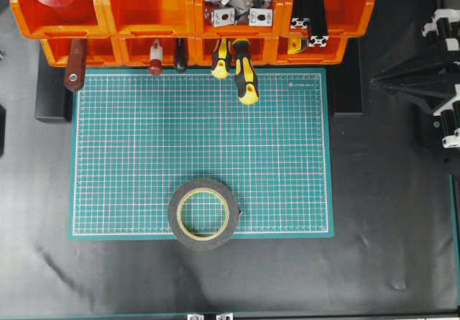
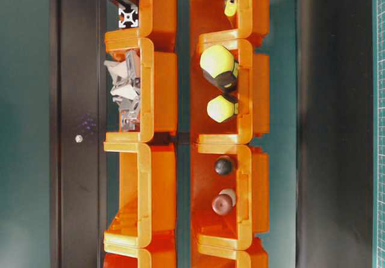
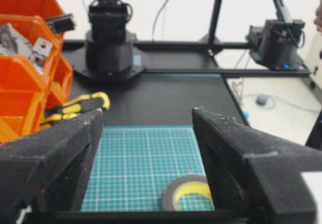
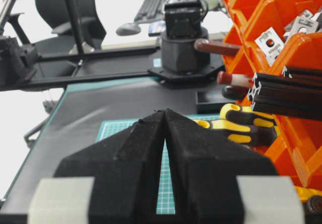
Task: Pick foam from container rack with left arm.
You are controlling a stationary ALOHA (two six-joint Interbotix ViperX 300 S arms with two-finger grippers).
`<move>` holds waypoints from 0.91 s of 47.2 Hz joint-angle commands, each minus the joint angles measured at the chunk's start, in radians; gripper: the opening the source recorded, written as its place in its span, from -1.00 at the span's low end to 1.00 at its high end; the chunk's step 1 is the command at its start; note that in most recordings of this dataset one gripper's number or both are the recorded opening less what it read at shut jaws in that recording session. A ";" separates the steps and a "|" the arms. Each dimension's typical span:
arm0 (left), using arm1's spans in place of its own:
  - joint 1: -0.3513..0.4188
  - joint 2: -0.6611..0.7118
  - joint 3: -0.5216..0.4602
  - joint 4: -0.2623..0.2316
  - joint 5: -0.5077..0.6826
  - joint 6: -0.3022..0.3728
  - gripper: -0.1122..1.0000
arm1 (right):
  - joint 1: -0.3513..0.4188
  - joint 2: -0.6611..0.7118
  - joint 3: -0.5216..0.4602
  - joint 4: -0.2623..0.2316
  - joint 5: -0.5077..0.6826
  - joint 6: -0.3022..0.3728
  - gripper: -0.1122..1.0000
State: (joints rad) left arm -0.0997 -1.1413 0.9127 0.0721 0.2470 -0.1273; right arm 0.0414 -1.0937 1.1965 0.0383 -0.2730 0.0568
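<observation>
My left gripper has its jaws apart and empty, the foam lying flat on the green mat just below and ahead, nearer me than the shut right gripper; only overhead shows its full ring, well clear of the container rack.

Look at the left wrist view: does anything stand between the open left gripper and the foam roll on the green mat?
Nothing visible does. The foam roll lies flat on the green mat, and only bare mat shows between it and the open left gripper.
</observation>
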 commanded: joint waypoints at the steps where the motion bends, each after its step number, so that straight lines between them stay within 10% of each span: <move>1: 0.000 0.005 -0.008 0.003 -0.011 -0.003 0.44 | 0.002 0.005 -0.032 0.002 -0.015 0.000 -0.79; 43: -0.051 0.005 0.040 0.000 -0.009 -0.035 0.44 | 0.002 0.005 -0.032 -0.002 -0.014 -0.002 -0.79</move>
State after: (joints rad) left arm -0.1503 -1.1428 0.9557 0.0721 0.2470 -0.1611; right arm 0.0414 -1.0937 1.1965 0.0383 -0.2730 0.0568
